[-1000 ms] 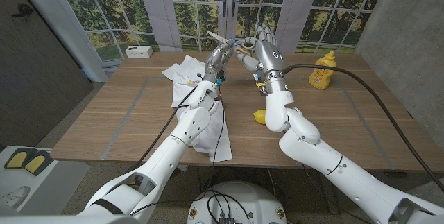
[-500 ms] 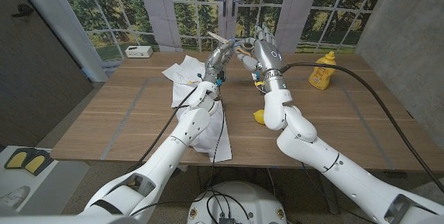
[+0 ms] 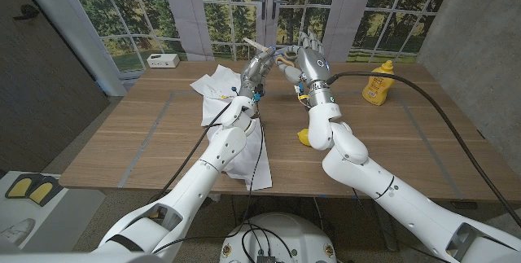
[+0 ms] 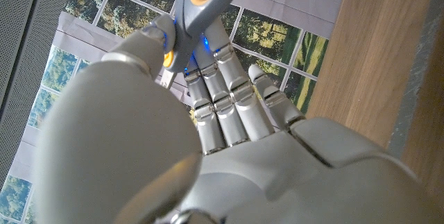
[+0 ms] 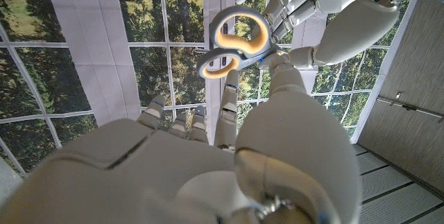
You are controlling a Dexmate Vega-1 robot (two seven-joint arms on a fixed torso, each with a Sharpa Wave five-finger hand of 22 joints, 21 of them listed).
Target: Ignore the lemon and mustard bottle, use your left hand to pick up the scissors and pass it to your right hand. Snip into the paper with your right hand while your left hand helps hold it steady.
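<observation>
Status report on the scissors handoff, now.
Left hand holds scissors aloft. Right hand at the handle loops, grip unconfirmed. Paper on table. Lemon beside right arm, not in the way.

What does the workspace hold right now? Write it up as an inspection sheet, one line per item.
Surface: wooden table, pale tape lines across it.
Job's things: scissors held up between both hands, grey handles with orange lining; white paper crumpled on the table.
Clutter: lemon beside the right forearm; mustard bottle upright, far right.
Hands: left hand grips the scissors; right hand raised with its fingers at the handle loops, grip not clear.
Cables: black cable along the right arm.
Surroundings: forest window backdrop; small white box on the table's back left corner.
</observation>
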